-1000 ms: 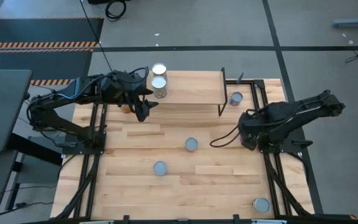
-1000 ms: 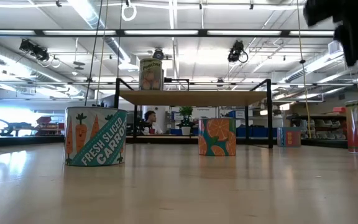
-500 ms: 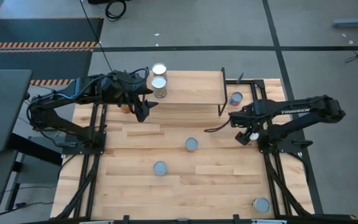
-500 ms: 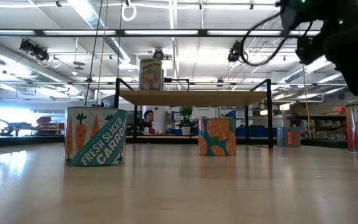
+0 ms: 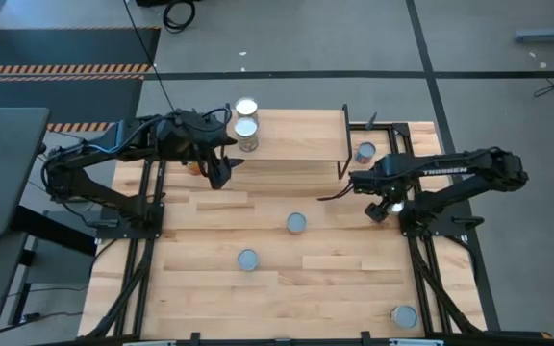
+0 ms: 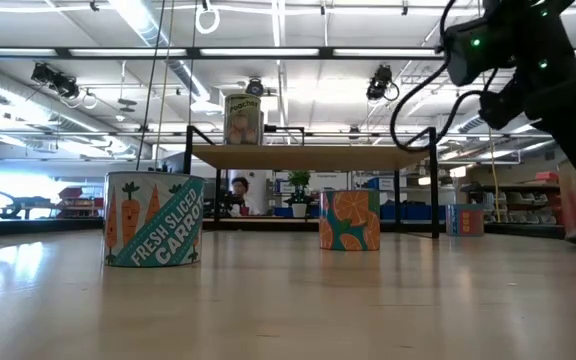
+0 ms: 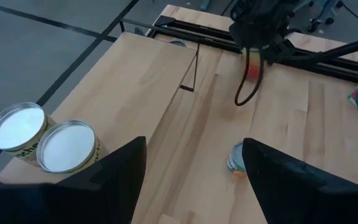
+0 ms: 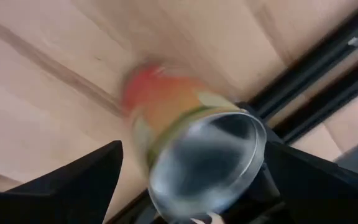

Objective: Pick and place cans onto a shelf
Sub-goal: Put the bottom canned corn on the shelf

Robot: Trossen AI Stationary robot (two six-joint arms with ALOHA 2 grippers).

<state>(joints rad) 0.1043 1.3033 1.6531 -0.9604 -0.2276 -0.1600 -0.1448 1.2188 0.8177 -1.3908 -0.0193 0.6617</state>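
Now the right gripper [image 8: 191, 186] stretches low toward a can [image 5: 365, 153] by the right-hand rail, fingers spread wide around it without closing. Farther off, the left gripper [image 5: 221, 171] hangs at the shelf's front edge, fingers apart, near two cans [image 7: 42, 140] standing on top.

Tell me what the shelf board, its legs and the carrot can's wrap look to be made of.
Shelf board: pale wood, matte, with visible grain. Its legs: thin black metal rod, apparently painted. Carrot can: its wrap looks like printed paper, with carrot drawings and lettering; its rim looks metallic.
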